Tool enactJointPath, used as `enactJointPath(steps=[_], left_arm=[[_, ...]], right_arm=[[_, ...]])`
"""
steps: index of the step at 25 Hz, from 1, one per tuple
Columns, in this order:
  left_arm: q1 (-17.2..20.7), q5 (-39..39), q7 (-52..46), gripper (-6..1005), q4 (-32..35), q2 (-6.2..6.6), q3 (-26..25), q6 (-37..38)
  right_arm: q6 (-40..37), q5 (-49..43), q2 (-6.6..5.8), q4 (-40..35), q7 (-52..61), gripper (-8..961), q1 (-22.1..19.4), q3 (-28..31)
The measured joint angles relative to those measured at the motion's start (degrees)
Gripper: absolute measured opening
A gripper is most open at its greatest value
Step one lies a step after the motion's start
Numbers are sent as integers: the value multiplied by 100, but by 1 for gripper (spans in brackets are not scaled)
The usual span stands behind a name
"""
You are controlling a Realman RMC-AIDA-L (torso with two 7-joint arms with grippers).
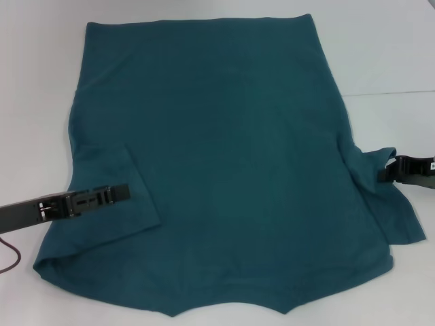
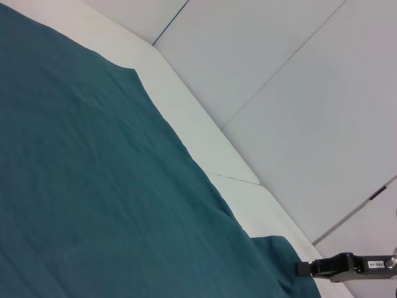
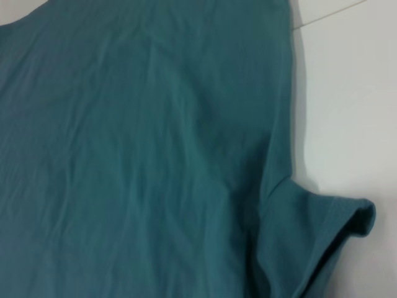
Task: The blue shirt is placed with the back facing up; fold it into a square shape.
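Observation:
The blue shirt (image 1: 231, 156) lies spread flat on the white table, plain side up, with its neck end nearest me. Its left sleeve (image 1: 109, 224) is folded inward onto the body. My left gripper (image 1: 124, 193) reaches in from the left and hovers over that folded sleeve. My right gripper (image 1: 385, 171) sits at the shirt's right side, against the upper edge of the right sleeve (image 1: 397, 210). The left wrist view shows the shirt (image 2: 93, 186) and, far off, the right gripper (image 2: 303, 269) at the cloth's edge. In the right wrist view, the shirt (image 3: 136, 155) and its right sleeve (image 3: 322, 230) fill the picture.
The white table (image 1: 387, 54) shows bare around the shirt, with a panel seam (image 1: 394, 93) running across at the right. A brown cable (image 1: 10, 258) loops beside the left arm at the table's left edge.

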Motion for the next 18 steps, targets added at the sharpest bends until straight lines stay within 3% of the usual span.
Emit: enactJointPath(steps=[4,9,18], left_arm=[[6,0,-3,735,1,2,-2,0],[50,0,-14,735,1,19,-17,30],[83,0,-17,735,0,32,-29,17]], right_arm=[[-4,-16,-34,-57,0,9,-4,-181],[169,-121,-111,-236,3,9,-72,-304],[373,-526,-114,-656,117,9,-31,-317]])
